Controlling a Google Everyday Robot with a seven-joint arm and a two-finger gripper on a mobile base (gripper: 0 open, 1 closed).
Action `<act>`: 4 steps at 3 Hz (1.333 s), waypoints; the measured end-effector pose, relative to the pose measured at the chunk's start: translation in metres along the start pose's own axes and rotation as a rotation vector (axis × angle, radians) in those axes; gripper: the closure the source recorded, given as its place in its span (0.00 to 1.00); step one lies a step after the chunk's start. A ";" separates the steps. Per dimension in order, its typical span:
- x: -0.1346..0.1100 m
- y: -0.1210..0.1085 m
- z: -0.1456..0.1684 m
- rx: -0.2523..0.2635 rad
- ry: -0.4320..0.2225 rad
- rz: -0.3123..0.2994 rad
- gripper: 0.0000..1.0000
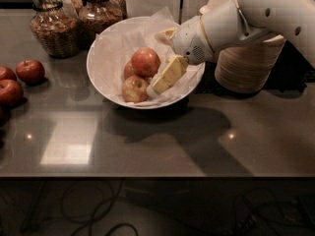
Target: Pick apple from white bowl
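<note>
The white bowl [110, 48], lined with crinkled white paper, stands at the back middle of the grey table. It holds four reddish apples: one on top [144, 61], one in front [134, 89], one mostly hidden behind them, and one mostly hidden behind my gripper. My gripper [158, 61] reaches into the bowl from the right and is open. Its lower yellow finger [168, 74] lies just right of the other apples, touching or nearly touching the front one. The upper finger [165, 33] is over the paper at the back of the bowl. No apple is held.
Four loose red apples [29, 71] lie at the table's left edge. Two glass jars [53, 28] stand at the back left. A stack of beige disposable bowls [246, 65] stands right of the white bowl, under my arm. The table's front edge [147, 176] runs across the lower view.
</note>
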State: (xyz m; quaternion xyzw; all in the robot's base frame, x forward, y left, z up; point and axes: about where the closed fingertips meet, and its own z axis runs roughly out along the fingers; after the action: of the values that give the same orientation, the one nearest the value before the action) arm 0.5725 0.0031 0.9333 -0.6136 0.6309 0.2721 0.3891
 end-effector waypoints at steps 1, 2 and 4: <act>0.000 -0.003 0.012 -0.021 -0.015 0.001 0.00; 0.004 -0.012 0.024 -0.047 -0.052 0.024 0.00; 0.007 -0.019 0.027 -0.047 -0.057 0.034 0.19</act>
State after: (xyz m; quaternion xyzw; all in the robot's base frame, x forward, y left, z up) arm 0.5963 0.0190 0.9152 -0.6036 0.6234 0.3108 0.3878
